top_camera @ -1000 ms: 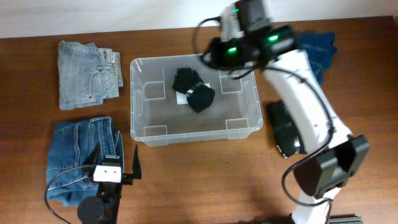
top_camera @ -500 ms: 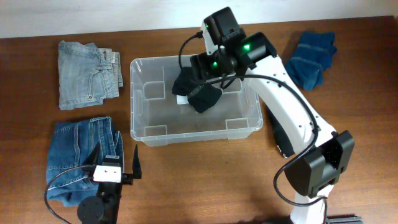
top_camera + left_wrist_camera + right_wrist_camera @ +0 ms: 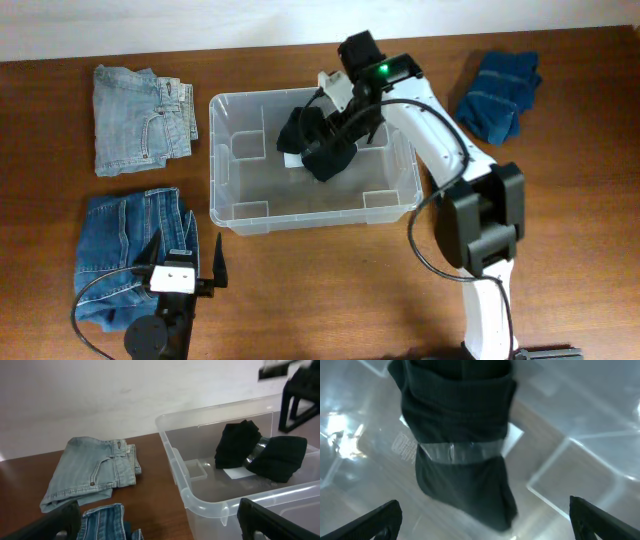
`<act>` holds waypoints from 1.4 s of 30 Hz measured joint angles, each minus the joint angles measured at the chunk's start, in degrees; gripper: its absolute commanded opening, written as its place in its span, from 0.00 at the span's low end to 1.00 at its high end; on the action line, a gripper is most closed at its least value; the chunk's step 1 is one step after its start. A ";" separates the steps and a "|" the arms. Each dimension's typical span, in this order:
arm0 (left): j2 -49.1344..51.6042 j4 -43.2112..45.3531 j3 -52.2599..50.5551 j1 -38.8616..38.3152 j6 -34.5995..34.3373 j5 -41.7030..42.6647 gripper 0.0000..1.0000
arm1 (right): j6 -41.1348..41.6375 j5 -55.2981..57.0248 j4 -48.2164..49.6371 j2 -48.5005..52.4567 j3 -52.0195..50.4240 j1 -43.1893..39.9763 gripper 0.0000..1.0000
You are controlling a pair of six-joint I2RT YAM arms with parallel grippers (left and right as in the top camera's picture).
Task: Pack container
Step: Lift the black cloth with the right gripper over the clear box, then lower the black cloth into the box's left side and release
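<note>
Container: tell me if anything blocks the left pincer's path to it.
Nothing visible does. The left pincer is open at the front left, above the edge of the dark blue jeans, and only bare table lies between it and the container. The container has no lid on.

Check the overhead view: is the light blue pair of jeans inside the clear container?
No, the light jeans lie folded on the table, left of the container.

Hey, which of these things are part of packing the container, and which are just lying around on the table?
Job: container, black rolled garment lying inside it, right gripper above it with fingers open.
Lying about: light jeans, dark jeans, blue folded cloth, all outside the container; possibly waiting to be packed.
</note>
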 measured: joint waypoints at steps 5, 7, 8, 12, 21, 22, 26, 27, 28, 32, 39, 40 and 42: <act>0.00 -0.02 0.00 0.00 -0.02 0.00 0.99 | -1.29 -2.97 1.07 4.42 0.00 0.11 1.00; 0.00 -0.02 0.00 0.00 0.00 0.00 1.00 | -1.60 -4.55 2.14 5.66 -0.02 0.15 1.00; 0.00 -0.02 0.00 0.00 0.00 0.00 0.99 | -1.66 -5.29 2.67 6.03 0.00 0.20 1.00; 0.00 -0.02 0.00 0.00 0.00 0.00 0.99 | -1.79 -8.02 4.39 6.58 -0.02 0.35 0.94; 0.00 -0.02 0.00 0.00 -0.02 0.00 0.99 | -1.42 -10.56 5.09 6.64 0.00 0.42 0.48; 0.00 -0.02 0.00 0.00 0.00 0.00 0.99 | -1.36 -10.99 5.09 6.64 0.00 0.42 0.47; 0.00 -0.02 0.00 0.00 -0.02 0.00 0.99 | -1.31 -12.83 5.09 6.64 0.00 0.42 0.39; 0.00 -0.02 0.00 0.00 0.00 0.00 0.99 | -1.14 -13.05 5.07 6.64 0.00 0.42 0.33; 0.00 -0.02 0.00 0.00 0.00 0.00 0.99 | -0.96 -13.31 5.09 6.64 0.00 0.42 0.25; 0.00 -0.02 0.00 0.00 0.00 0.00 0.99 | -0.07 -14.73 5.11 6.64 0.00 0.44 0.08; 0.00 -0.02 0.00 0.00 0.00 0.00 0.99 | 5.18 -20.94 5.07 6.64 0.00 0.48 0.04; 0.00 -0.02 0.00 0.00 -0.02 0.00 0.99 | 6.40 -22.03 5.07 6.64 0.00 0.48 0.04; 0.00 -0.02 0.00 0.00 0.00 0.00 0.99 | 8.48 -24.72 5.05 6.64 0.00 0.48 0.04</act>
